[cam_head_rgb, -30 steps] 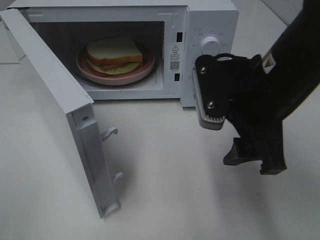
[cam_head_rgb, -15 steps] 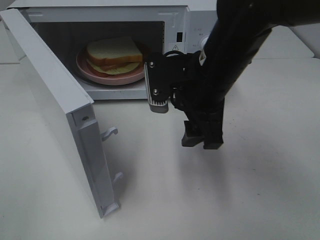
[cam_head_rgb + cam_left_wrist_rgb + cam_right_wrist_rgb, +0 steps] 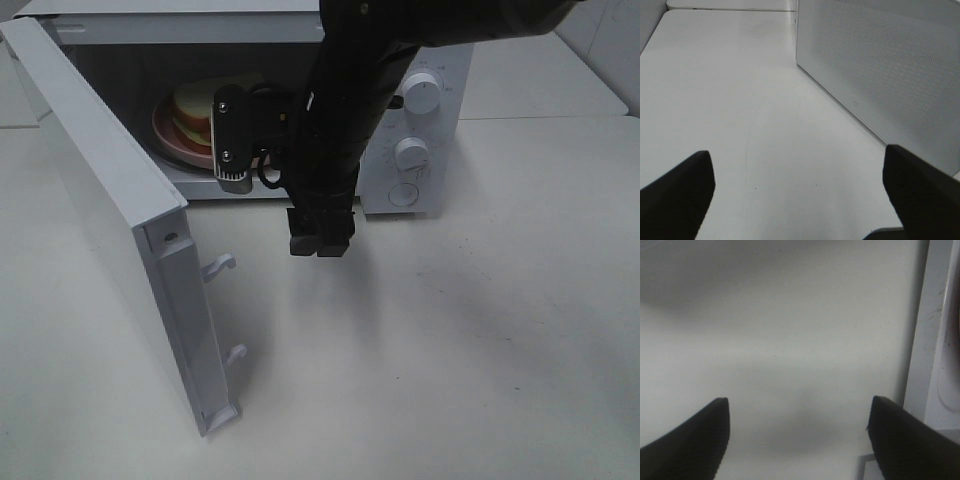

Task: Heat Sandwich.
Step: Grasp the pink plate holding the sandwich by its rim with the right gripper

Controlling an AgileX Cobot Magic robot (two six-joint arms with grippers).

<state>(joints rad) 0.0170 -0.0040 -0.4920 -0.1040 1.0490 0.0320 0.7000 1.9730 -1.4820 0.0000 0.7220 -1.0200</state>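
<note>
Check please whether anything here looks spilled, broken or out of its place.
Nothing stands out. The sandwich lies on its pink plate inside the microwave, whose door stands wide open. The table shows no spill. The right gripper, fingers open and empty, hangs before the opening and hides part of the plate.

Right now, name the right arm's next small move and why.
Probably carry the open, empty right gripper forward into the opening toward the plate: the sandwich sits on its plate inside the microwave, door wide open.
</note>
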